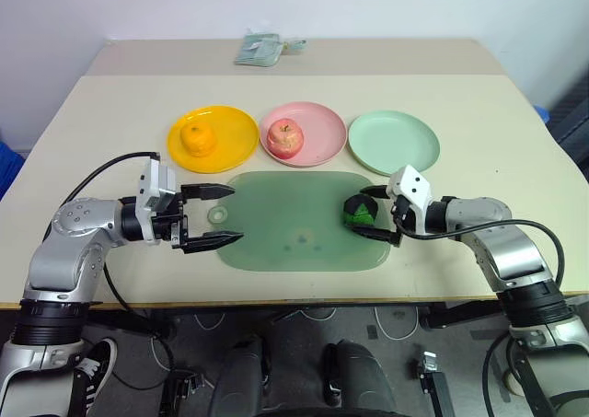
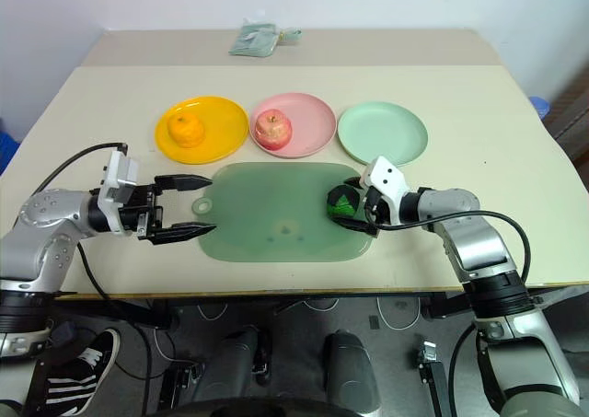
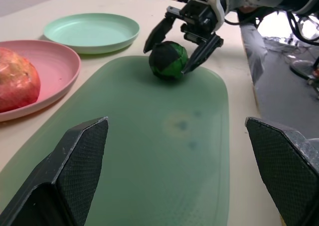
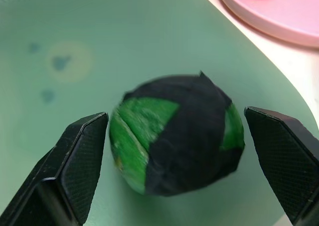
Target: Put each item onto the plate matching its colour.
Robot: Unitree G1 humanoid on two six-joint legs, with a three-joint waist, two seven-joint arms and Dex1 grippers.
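Looking down from the head camera, you have these things before you:

Table: pale beige top [image 1: 110, 122] filling the frame, with a folded greenish cloth [image 1: 259, 49] at the top centre edge.
Orange plate: yellow-orange plate [image 1: 235, 145] at upper left of centre — the mandarin [image 1: 198, 138] sits on it.
Pink plate: pink plate [image 1: 322, 132] in the upper middle, just beside the orange one, with the red-pink apple [image 1: 284, 138] on it.
Green plate: mint green plate [image 1: 394, 142] at upper right of centre, touching nothing on top.
Mat: translucent green cutting mat [image 1: 294, 224] in the middle of the frame, below the three plates.
Green piece: dark-and-bright-green round piece [image 1: 359, 212] resting on the mat near its right end, just below the mint plate and not on it.
Right gripper: right gripper [image 1: 373, 214] at centre right, jaws spread wide with one finger on each side of the green piece. In the right wrist view you can see a gap between each finger [image 4: 75, 156] and the piece [image 4: 174, 136] — so nothing is clamped. The left wrist view shows the same straddle [image 3: 182, 39].
Left gripper: left gripper [image 1: 221, 216] at centre left, over the mat's left end, pointing toward the frame's right. Its jaws are fully parted and it carries nothing.
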